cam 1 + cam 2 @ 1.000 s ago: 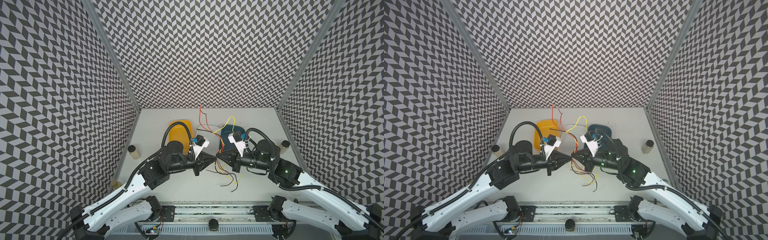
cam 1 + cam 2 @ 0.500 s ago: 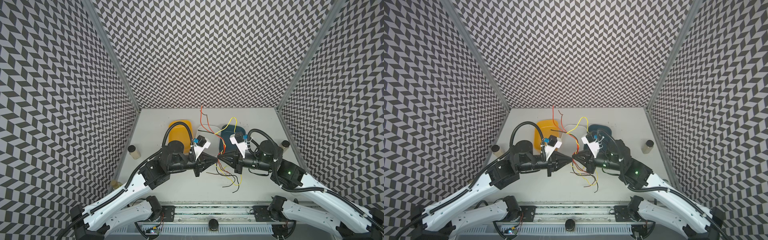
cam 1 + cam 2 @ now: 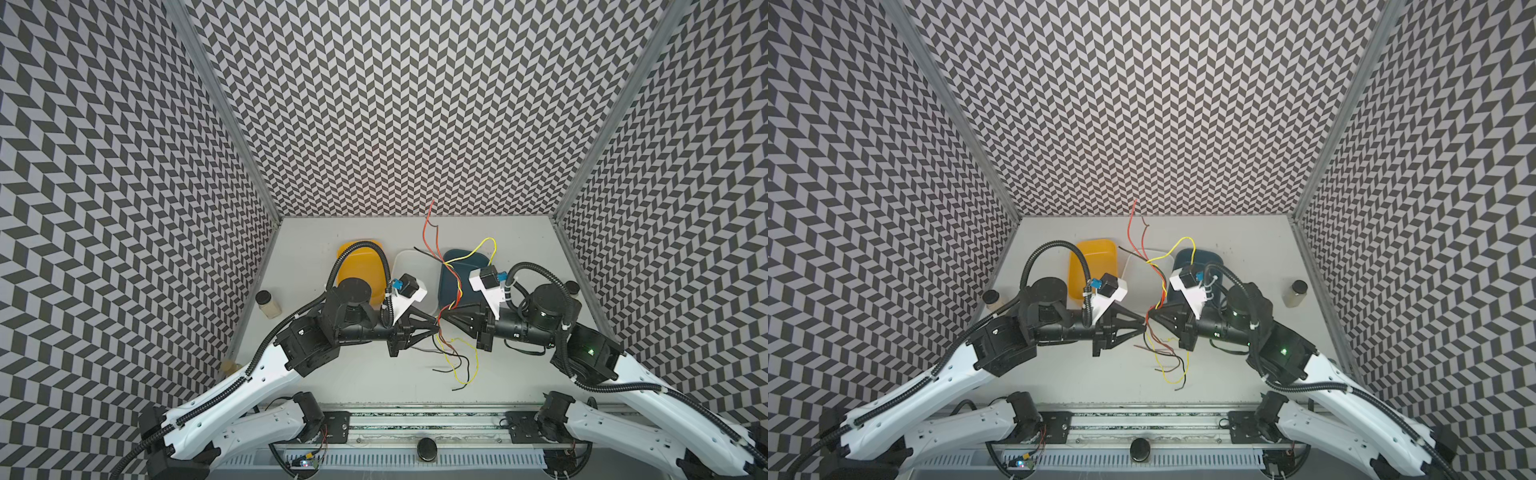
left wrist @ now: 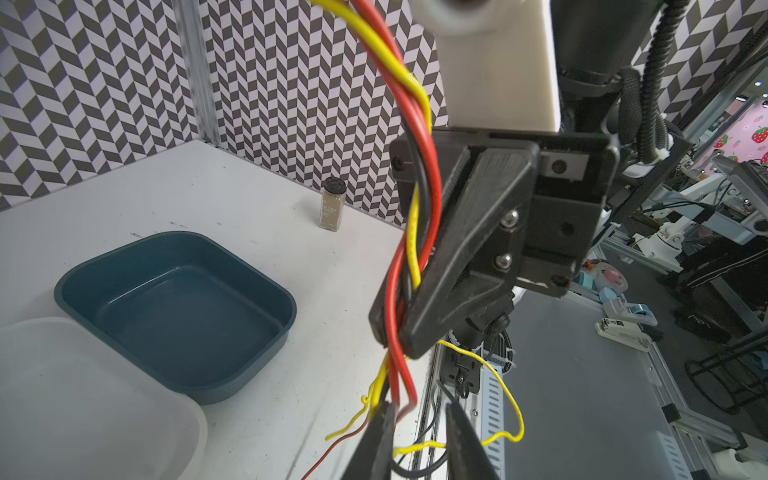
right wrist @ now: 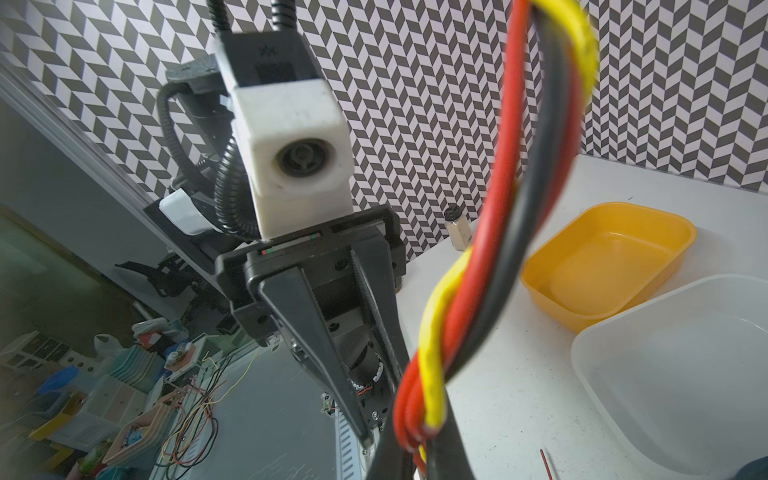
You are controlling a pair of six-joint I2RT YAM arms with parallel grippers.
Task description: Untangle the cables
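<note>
**Step in hand: setting a second grip on the twisted cables (image 4: 433, 195), held above the worktop (image 3: 374, 374).**
Right fingers (image 4: 469, 249) clamp the bundle; left fingers (image 5: 309, 332) stand slightly parted beside it, gripping nothing. Likely next: close left on one strand and draw it sideways.

1. i see a white table (image 3: 332, 374) inside walls (image 3: 395, 104) with a black and white zigzag print.
2. three tubs sit in a row near the back of the table: an orange tub (image 3: 361, 266) on the left, a clear white tub (image 3: 408, 266) in the middle and a dark blue tub (image 4: 178, 303) on the right.
3. the tubs stand close side by side.
4. a small jar (image 3: 268, 303) with a black lid stands upright by the left wall, with something tan inside.
5. a second small jar (image 3: 1295, 293) like it stands upright by the right wall.
6. a metal rail (image 3: 415, 419) runs along the front edge, and a round black knob (image 3: 427, 449) sits just in front of it.
</note>
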